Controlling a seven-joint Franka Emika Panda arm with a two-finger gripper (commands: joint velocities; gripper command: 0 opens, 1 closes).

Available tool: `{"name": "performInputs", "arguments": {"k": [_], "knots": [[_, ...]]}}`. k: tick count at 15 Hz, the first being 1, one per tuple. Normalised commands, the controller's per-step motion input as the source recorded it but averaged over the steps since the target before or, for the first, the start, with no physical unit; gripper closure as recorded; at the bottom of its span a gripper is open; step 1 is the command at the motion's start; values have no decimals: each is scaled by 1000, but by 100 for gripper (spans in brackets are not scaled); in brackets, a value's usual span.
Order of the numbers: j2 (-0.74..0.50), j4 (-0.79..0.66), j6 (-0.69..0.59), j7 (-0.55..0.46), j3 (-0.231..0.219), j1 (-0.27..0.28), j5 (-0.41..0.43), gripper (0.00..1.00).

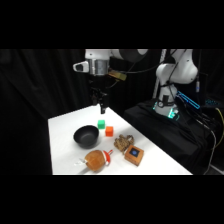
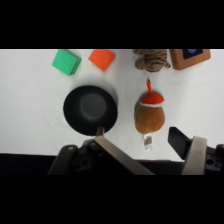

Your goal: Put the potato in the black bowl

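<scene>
Beside the black bowl, an orange-brown, red-capped potato; fingers spread, grasping nothing.

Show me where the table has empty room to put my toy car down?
Bare white table lies left of the black bowl and at the far corner. It is crowded from the bowl rightward: potato, green block, orange block, brown block.

The black bowl sits left of centre on the table; the potato lies nearer, to its right, two small blocks behind.
</scene>
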Motion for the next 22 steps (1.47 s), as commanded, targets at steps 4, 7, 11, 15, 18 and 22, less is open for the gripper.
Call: {"name": "performInputs", "arguments": {"k": [4, 7, 11, 15, 18, 22], "knots": [[141, 79, 55, -28, 16, -14, 59, 0], [292, 217, 112, -25, 43, 14, 92, 0], [434, 401, 105, 33, 59, 65, 44, 0], [608, 556, 141, 74, 8, 86, -42, 0], [652, 605, 100, 72, -49, 75, -69, 0], [555, 536, 39, 57, -67, 79, -55, 0]]}}
